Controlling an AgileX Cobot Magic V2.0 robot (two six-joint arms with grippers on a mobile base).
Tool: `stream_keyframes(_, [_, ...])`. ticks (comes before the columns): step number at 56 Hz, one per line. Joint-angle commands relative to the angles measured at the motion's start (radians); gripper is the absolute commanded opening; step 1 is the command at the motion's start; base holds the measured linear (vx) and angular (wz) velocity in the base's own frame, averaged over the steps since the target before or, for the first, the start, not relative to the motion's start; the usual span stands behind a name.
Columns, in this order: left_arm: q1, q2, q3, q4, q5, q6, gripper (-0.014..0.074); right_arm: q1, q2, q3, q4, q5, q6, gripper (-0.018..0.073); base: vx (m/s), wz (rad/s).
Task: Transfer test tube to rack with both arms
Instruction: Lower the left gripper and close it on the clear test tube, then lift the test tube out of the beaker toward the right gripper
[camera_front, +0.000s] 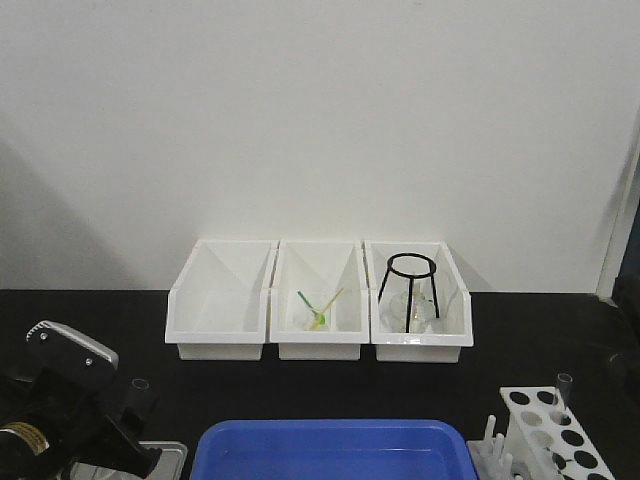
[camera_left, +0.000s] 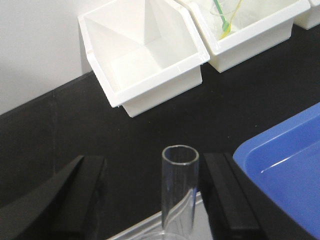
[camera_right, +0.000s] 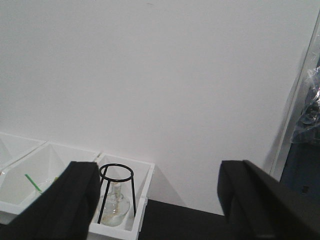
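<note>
Early stage. Your left gripper (camera_left: 154, 172) spread wide, straddling tube (camera_left: 180, 185), not yet clamped. Tube upright at tabletop (camera_front: 480, 360) near-left, well apart from rack (camera_front: 548, 432). Your right gripper (camera_right: 160, 172) spread, empty. Grasp, handover and insertion all look left to do.

Three white bins (camera_front: 320, 348) behind a blue tray (camera_front: 330, 455); black stand (camera_front: 408, 300) in rightmost.

A slender clear glass test tube (camera_left: 180, 197) stands upright, rim open, at the near left of the black tabletop (camera_front: 300, 395), well apart from the white holed plastic rack (camera_front: 548, 432) at the near right.
</note>
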Motion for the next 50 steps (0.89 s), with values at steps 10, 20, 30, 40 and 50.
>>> stream_keyframes(10, [-0.006, 0.020, -0.030, 0.009, -0.085, -0.064, 0.0496, -0.001, -0.004, -0.031, -0.010, -0.094, -0.009, 0.0540, 0.00, 0.00])
stream_keyframes(20, [-0.006, 0.020, -0.030, 0.014, -0.116, -0.064, 0.0307, -0.001, -0.004, -0.031, -0.010, -0.094, -0.009, 0.0540, 0.00, 0.00])
stream_keyframes(30, [-0.006, 0.020, -0.030, 0.013, -0.113, -0.064, 0.0017, -0.001, -0.004, -0.031, -0.010, -0.094, -0.009, 0.0540, 0.00, 0.00])
stream_keyframes(40, [-0.006, -0.032, -0.030, 0.013, -0.105, -0.065, -0.0008, -0.001, -0.004, -0.031, -0.010, -0.094, -0.008, 0.0540, 0.00, 0.00])
stream_keyframes(50, [-0.018, -0.216, -0.031, 0.014, -0.105, -0.096, -0.0008, -0.001, -0.004, -0.031, -0.011, -0.086, -0.008, 0.0540, 0.00, 0.00])
